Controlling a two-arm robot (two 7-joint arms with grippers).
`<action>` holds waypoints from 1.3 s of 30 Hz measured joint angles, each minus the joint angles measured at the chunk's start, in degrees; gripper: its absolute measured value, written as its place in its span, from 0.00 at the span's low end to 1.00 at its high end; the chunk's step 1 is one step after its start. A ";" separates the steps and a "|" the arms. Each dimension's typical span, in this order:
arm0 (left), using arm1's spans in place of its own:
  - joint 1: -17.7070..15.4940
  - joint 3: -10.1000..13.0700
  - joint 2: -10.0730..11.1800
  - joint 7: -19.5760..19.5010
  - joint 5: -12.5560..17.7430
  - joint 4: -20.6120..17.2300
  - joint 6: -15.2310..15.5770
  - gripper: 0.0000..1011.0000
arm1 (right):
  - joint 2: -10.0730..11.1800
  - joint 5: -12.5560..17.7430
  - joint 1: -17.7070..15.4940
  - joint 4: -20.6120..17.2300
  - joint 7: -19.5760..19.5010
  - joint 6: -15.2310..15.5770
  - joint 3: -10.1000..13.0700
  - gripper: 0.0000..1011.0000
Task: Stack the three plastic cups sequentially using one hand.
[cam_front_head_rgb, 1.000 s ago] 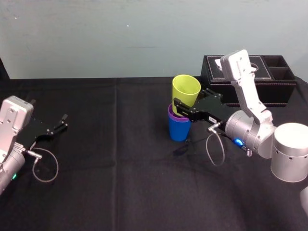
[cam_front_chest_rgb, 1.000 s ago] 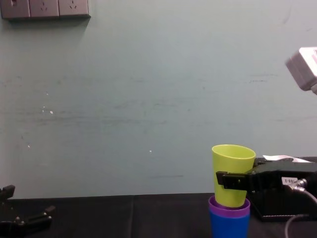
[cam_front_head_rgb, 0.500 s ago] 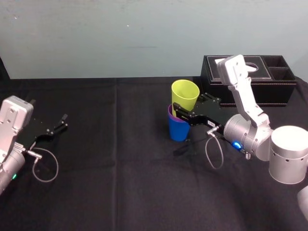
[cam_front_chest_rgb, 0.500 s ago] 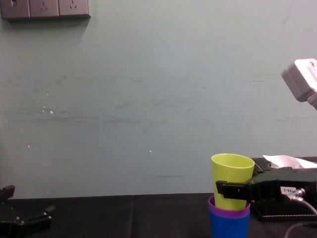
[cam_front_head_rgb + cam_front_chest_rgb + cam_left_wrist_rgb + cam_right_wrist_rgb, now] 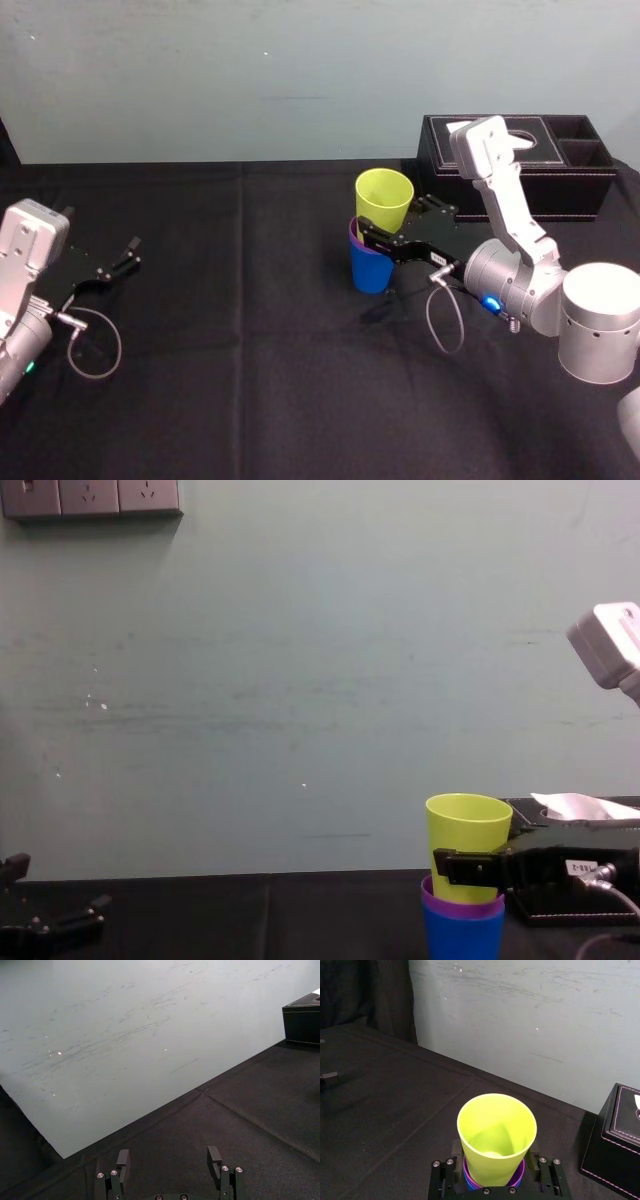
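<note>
Seating the third cup looks like the step in hand. Well to the left of the blue cup (image 5: 372, 272), the left tool (image 5: 128, 254) is parked over the desk (image 5: 250, 350), fingers spread and empty. The blue cup stands upright with the purple cup (image 5: 354, 236) nested in it to the rim. The yellow-green cup (image 5: 385, 198) sits partway into the purple one, mouth up, its long axis near vertical and roughly in line with the blue cup (a slight lean is hard to rule out). The right tool (image 5: 378, 233), reaching in from the blue cup's right, is opening around the yellow-green cup's lower wall just above the purple rim. To do this well, open gently so nothing tips. A black tissue box (image 5: 560, 185) stands behind and right of the blue cup.
</note>
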 joint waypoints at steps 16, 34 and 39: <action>0.00 0.00 0.00 0.00 0.00 0.00 0.00 1.00 | 0.02 0.06 0.00 -0.08 -0.02 0.03 0.06 0.99; 0.00 0.01 0.00 0.00 0.00 0.00 0.00 1.00 | 0.67 0.82 -2.28 -3.18 -0.75 -0.62 2.04 0.99; 0.00 0.00 0.00 0.00 0.00 0.00 0.00 1.00 | 1.92 2.07 -5.45 -6.39 -1.39 -2.03 4.75 0.99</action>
